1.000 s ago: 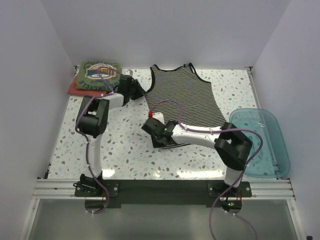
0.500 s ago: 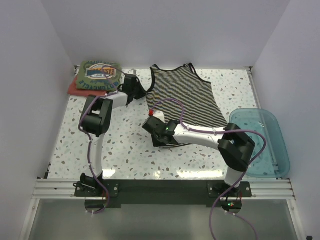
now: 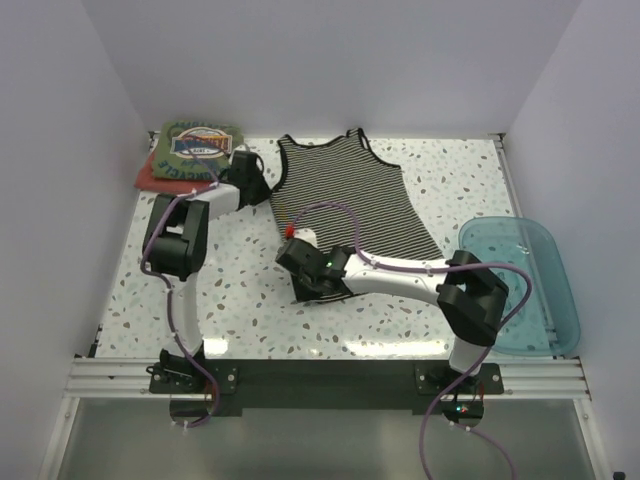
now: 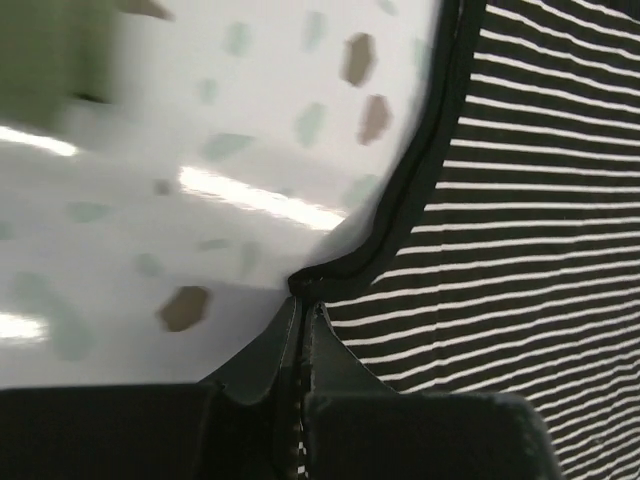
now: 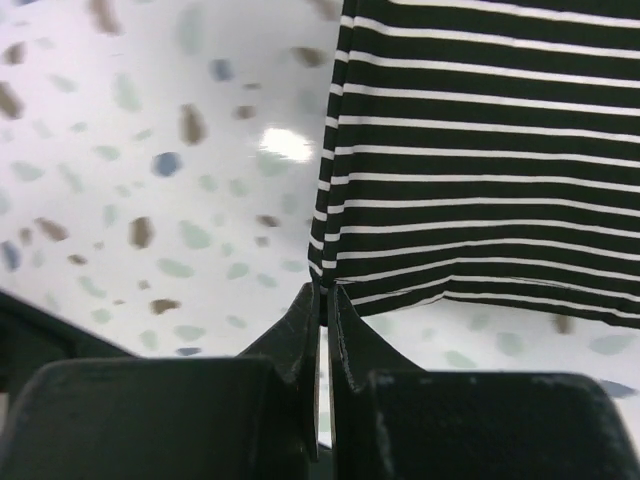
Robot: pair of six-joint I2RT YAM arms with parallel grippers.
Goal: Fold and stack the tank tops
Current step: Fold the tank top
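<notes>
With the right gripper pinched shut, we hold the near hem corner of the black-and-white striped cloth tank top, lying flat on the speckled white table, its length running away from us. Farther, the left gripper clamps its left armhole edge.

Striped tank top – soft matt cloth; table – glossy, speckled.

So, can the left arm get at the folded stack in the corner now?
Probably not freely: the left gripper is shut on the edge of the striped tank top. The stack lies right beside it, nothing between.
</notes>
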